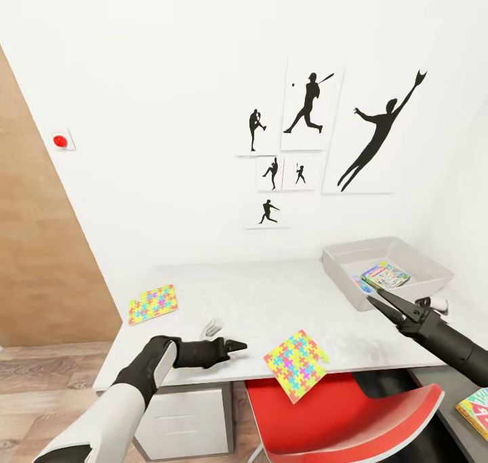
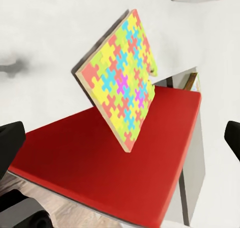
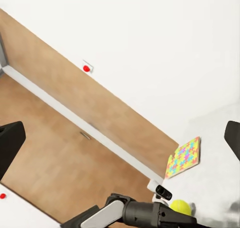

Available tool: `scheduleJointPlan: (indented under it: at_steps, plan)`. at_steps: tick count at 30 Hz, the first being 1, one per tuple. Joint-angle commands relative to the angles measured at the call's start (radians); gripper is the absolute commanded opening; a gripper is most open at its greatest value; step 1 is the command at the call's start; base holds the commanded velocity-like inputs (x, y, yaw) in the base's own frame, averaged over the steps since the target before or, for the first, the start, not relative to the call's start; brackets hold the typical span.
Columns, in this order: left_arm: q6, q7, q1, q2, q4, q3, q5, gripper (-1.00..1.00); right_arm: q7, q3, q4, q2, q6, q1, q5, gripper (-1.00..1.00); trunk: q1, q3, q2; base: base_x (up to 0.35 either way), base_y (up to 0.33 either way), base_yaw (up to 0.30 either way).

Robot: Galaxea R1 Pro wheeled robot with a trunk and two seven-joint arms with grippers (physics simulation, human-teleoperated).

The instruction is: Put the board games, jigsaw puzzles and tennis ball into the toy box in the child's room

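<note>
Two arms, each white-shelled along the upper segment and black from the forearm down. Left tool (image 1: pixel 234 346): a glossy black, rounded wrist housing narrowing into short, dark, pointed fingers, with a small pale grey-white rounded fitting just behind it. Right tool (image 1: pixel 388 304): two long, slim, black tapered fingers (image 1: pixel 400 302) on a blocky black knuckle with small dark mechanical detail, then a smooth dark cylindrical forearm; a white rounded cap beside that knuckle.
</note>
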Motion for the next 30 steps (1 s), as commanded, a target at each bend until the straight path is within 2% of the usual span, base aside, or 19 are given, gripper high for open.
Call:
scheduleJointPlan:
  at_steps: [1, 5, 8, 12, 14, 30]
  plan:
    - [0.002, -0.002, -0.001, -0.002, 0.001, 0.005, 0.000, 1.00, 0.006, -0.002, 0.000, -0.003, 0.003, -0.001, 0.003, 1.00, 0.001, -0.002, -0.002, 0.000, 0.000, 0.000]
    - [-0.045, -0.001, 0.001, -0.016, 0.028, 0.005, 0.001, 1.00, 0.008, -0.003, 0.000, -0.005, 0.003, -0.001, 0.003, 1.00, 0.001, -0.002, -0.002, 0.000, 0.000, 0.000]
    - [-0.111, -0.001, 0.001, -0.029, 0.091, 0.008, 0.002, 1.00, 0.009, -0.003, 0.000, -0.003, 0.003, -0.001, 0.004, 1.00, 0.001, -0.002, -0.002, 0.000, 0.000, 0.000]
    - [-0.152, -0.001, 0.001, -0.036, 0.131, 0.011, 0.003, 1.00, 0.009, -0.001, 0.000, 0.001, 0.003, -0.001, 0.005, 1.00, 0.001, -0.002, -0.002, 0.000, 0.000, 0.000]
    - [-0.160, -0.001, 0.001, -0.037, 0.138, 0.013, 0.003, 1.00, 0.009, -0.001, 0.000, 0.002, 0.003, -0.001, 0.006, 1.00, 0.001, -0.002, -0.002, 0.000, 0.000, 0.000]
    - [-0.168, 0.000, 0.001, -0.047, 0.175, 0.016, 0.006, 1.00, 0.008, -0.001, 0.000, 0.004, 0.003, -0.001, 0.014, 1.00, 0.062, -0.052, -0.114, 0.000, 0.000, 0.000]
